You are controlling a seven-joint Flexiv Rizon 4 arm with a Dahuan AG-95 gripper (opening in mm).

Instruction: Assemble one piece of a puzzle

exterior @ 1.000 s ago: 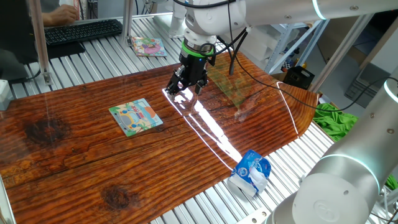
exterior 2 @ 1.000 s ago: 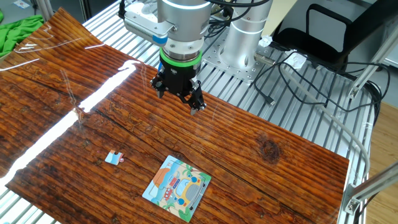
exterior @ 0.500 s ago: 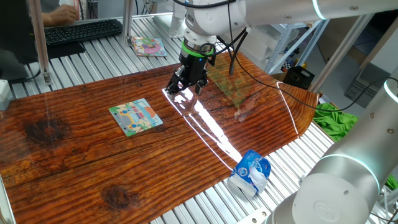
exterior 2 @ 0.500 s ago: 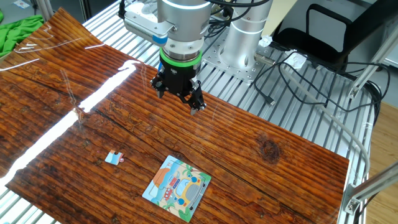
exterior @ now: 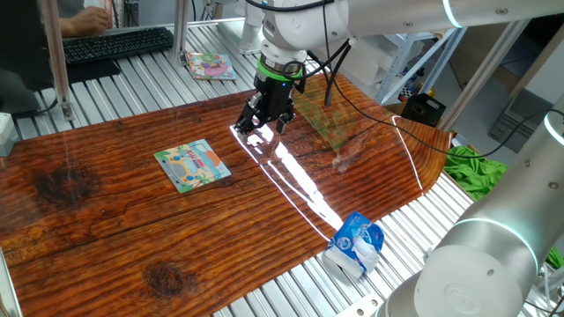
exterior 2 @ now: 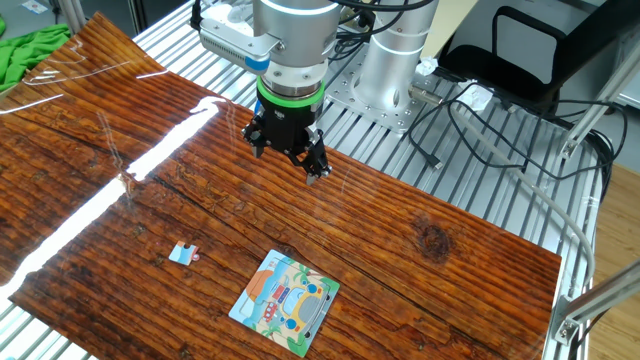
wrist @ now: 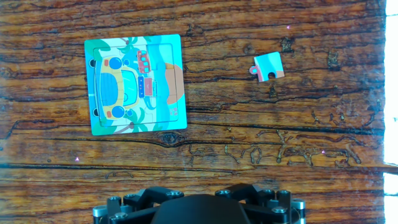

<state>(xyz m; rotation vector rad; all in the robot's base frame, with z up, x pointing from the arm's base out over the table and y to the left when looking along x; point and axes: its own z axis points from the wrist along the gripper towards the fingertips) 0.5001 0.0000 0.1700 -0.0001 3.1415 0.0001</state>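
Observation:
The puzzle (exterior: 192, 165) is a small square board with a green border and a cartoon picture, lying flat on the wooden table. It also shows in the other fixed view (exterior 2: 285, 302) and in the hand view (wrist: 135, 84). The piece (exterior 2: 181, 254) is a tiny pale blue jigsaw piece lying alone on the wood, a short way from the board; it shows in the hand view too (wrist: 268, 66). In the first fixed view it is lost in glare. My gripper (exterior: 262, 123) hovers high above the table, apart from both, with fingers spread and empty (exterior 2: 287, 160).
A pinkish picture booklet (exterior: 210, 65) lies on the metal rollers at the back, near a keyboard (exterior: 115, 44). A blue-and-white packet (exterior: 355, 245) sits at the table's near edge. A green cloth (exterior: 476, 167) lies off the table. Cables (exterior 2: 470, 130) run behind the arm's base.

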